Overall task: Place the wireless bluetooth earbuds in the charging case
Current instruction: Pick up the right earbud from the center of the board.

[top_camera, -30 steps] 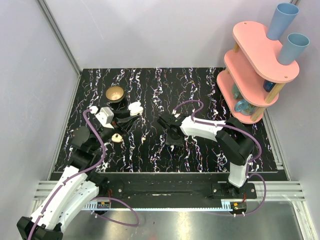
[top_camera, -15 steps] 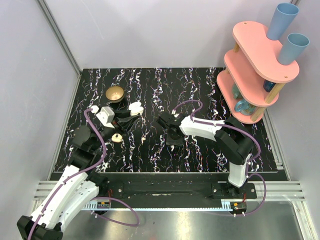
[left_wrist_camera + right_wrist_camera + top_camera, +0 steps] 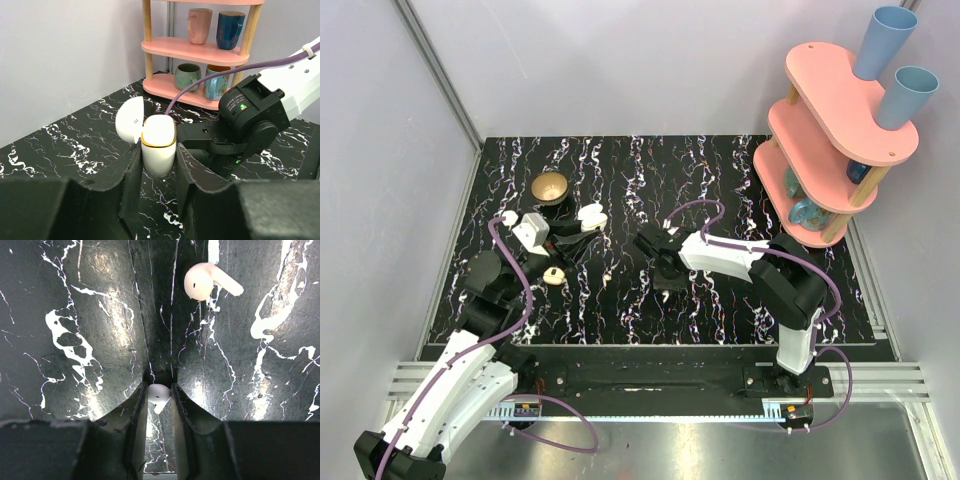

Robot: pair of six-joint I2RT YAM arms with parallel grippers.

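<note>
The white charging case (image 3: 158, 145) stands upright between my left gripper's fingers, its lid (image 3: 130, 120) hinged open to the left. In the top view the case (image 3: 590, 213) is at the left middle of the mat. My left gripper (image 3: 157, 167) is shut on the case. My right gripper (image 3: 159, 396) is shut on one small white earbud (image 3: 158, 394) just above the mat. A second white earbud (image 3: 207, 282) lies on the mat ahead of it. In the top view my right gripper (image 3: 666, 278) points down at the mat's centre.
A brass bowl (image 3: 551, 187) sits at the back left. A small cream round object (image 3: 553, 276) lies near my left arm. A pink three-tier shelf (image 3: 830, 140) with cups and mugs stands at the right. The right arm's wrist (image 3: 250, 120) is close to the right of the case.
</note>
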